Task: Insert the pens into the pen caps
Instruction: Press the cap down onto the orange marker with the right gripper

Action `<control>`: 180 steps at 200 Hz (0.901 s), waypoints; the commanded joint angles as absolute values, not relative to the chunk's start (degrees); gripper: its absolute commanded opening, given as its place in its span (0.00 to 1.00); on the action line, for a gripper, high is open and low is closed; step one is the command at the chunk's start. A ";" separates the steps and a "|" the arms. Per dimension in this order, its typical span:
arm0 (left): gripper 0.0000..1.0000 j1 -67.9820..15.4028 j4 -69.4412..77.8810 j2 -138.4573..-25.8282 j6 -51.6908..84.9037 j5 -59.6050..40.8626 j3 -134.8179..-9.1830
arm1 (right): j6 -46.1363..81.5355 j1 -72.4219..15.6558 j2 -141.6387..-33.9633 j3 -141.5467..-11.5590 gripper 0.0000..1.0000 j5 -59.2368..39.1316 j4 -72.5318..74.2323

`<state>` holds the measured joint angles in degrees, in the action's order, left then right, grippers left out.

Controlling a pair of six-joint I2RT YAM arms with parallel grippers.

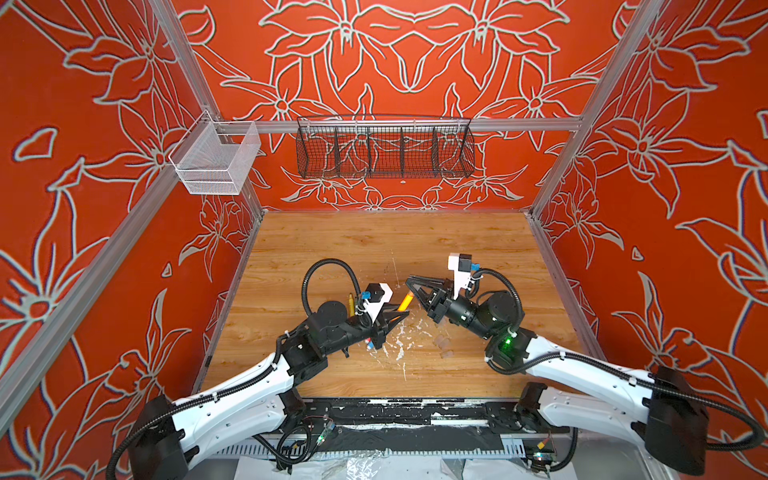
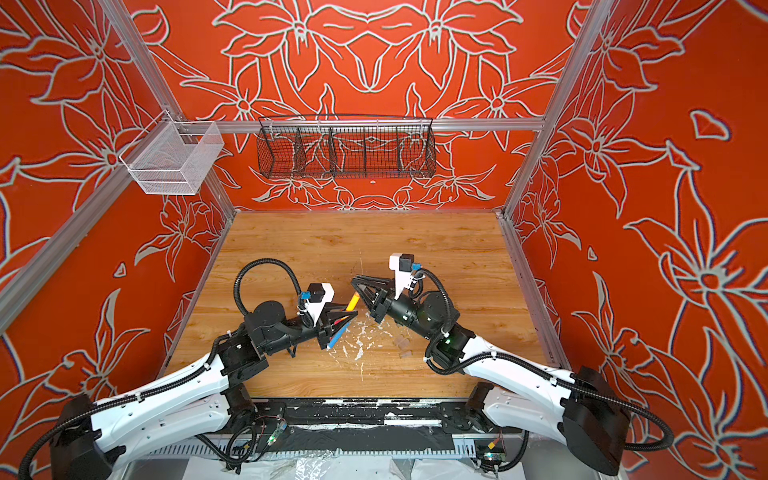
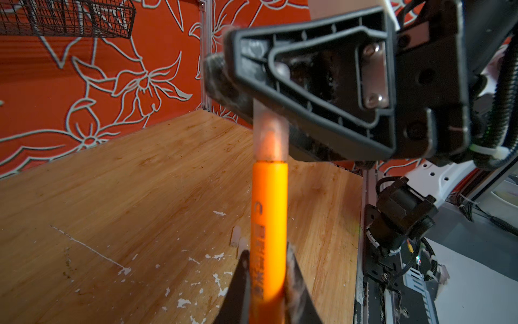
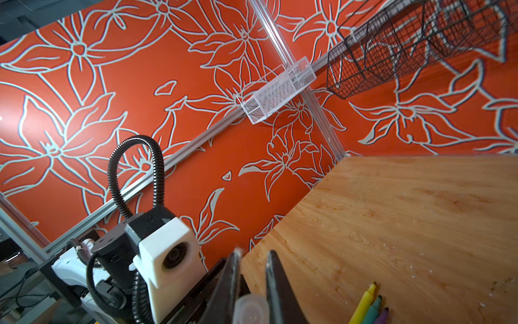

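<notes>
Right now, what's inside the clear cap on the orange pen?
The tip of the orange pen shows faintly through the cap. The cap's far end is hidden inside the right gripper.

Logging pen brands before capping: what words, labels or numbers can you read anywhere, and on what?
On the orange pen: dark print along the barrel, too blurred to read.
On the pen cap and the pens on the table: none visible.
Elsewhere: nothing readable.
</notes>
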<state>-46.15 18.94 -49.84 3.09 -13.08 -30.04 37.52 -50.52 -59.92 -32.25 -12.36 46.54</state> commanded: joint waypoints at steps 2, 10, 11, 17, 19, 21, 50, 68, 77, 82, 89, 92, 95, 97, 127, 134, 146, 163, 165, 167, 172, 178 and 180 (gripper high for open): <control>0.00 -44.12 29.34 -51.03 1.84 -10.95 -35.44 | 37.10 -53.82 -60.87 -29.98 0.00 -17.65 43.94; 0.00 -43.42 29.05 -51.39 2.06 -11.76 -36.83 | 37.09 -54.02 -61.08 -29.40 0.00 -17.43 44.12; 0.00 -43.33 29.07 -51.40 2.09 -11.81 -36.96 | 37.05 -54.04 -61.12 -29.33 0.00 -17.33 44.12; 0.00 -42.67 29.09 -51.73 2.19 -12.39 -37.83 | 37.20 -54.05 -61.37 -28.89 0.00 -17.19 44.27; 0.00 -42.46 29.16 -51.82 2.17 -12.59 -38.09 | 37.27 -54.10 -61.46 -28.71 0.00 -17.15 44.40; 0.00 -42.23 29.17 -51.96 2.19 -12.95 -38.42 | 37.33 -54.13 -61.55 -28.67 0.00 -17.27 44.56; 0.00 -39.24 27.91 -53.23 2.11 -14.59 -42.70 | 38.09 -54.62 -62.57 -26.57 0.00 -18.53 48.02; 0.00 -38.24 28.48 -53.44 1.25 -15.16 -44.21 | 37.39 -55.20 -63.26 -26.75 0.00 -19.34 47.45; 0.00 -38.23 28.34 -53.44 0.44 -14.73 -44.95 | 37.12 -55.58 -64.05 -27.11 0.00 -19.90 47.11; 0.00 -38.23 28.04 -53.44 0.04 -14.39 -45.44 | 37.21 -55.78 -64.54 -27.20 0.00 -20.10 47.15; 0.00 -38.23 27.65 -53.44 -0.58 -14.21 -46.18 | 37.41 -56.03 -65.40 -27.25 0.00 -20.57 47.55; 0.00 -38.23 27.34 -53.44 -0.80 -14.09 -46.44 | 37.50 -56.11 -65.84 -27.25 0.00 -20.69 47.80; 0.00 -38.23 27.18 -53.44 -0.99 -14.01 -46.74 | 37.60 -56.22 -66.29 -27.17 0.00 -20.86 48.10; 0.00 -38.23 27.12 -53.44 -1.08 -13.94 -46.86 | 37.61 -56.24 -66.63 -27.14 0.00 -20.95 48.39; 0.00 -38.24 28.42 -53.00 -1.47 -14.04 -47.62 | 38.42 -57.37 -70.97 -26.93 0.00 -22.22 52.07; 0.00 -38.23 28.86 -52.91 -1.72 -13.66 -47.65 | 38.55 -57.60 -72.09 -26.87 0.00 -22.81 53.30; 0.00 -38.23 29.88 -52.91 -2.25 -11.84 -47.72 | 38.63 -58.07 -73.47 -26.89 0.00 -23.93 55.12; 0.00 -38.23 30.32 -52.99 -3.18 -9.23 -48.25 | 38.44 -58.66 -74.82 -27.16 0.00 -24.72 56.16; 0.00 -38.23 30.32 -53.00 -3.30 -9.01 -48.34 | 38.42 -58.74 -74.87 -27.11 0.00 -24.72 56.23; 0.00 -38.19 30.37 -53.00 -3.42 -8.87 -48.47 | 38.32 -58.78 -74.95 -27.13 0.00 -24.73 56.24; 0.00 -38.15 30.29 -53.04 -3.66 -8.52 -48.71 | 38.17 -58.96 -75.25 -27.15 0.00 -24.82 56.46; 0.00 -38.14 30.15 -53.15 -3.93 -8.15 -49.14 | 37.80 -59.27 -75.52 -27.08 0.00 -25.04 56.94; 0.00 -38.08 30.08 -53.17 -4.01 -7.99 -49.33 | 37.73 -59.36 -75.68 -27.01 0.00 -25.22 57.26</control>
<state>-39.79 7.62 -54.17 -3.92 -18.52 -41.17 36.40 -51.77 -71.22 -30.52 -5.98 69.97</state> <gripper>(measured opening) 0.136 0.173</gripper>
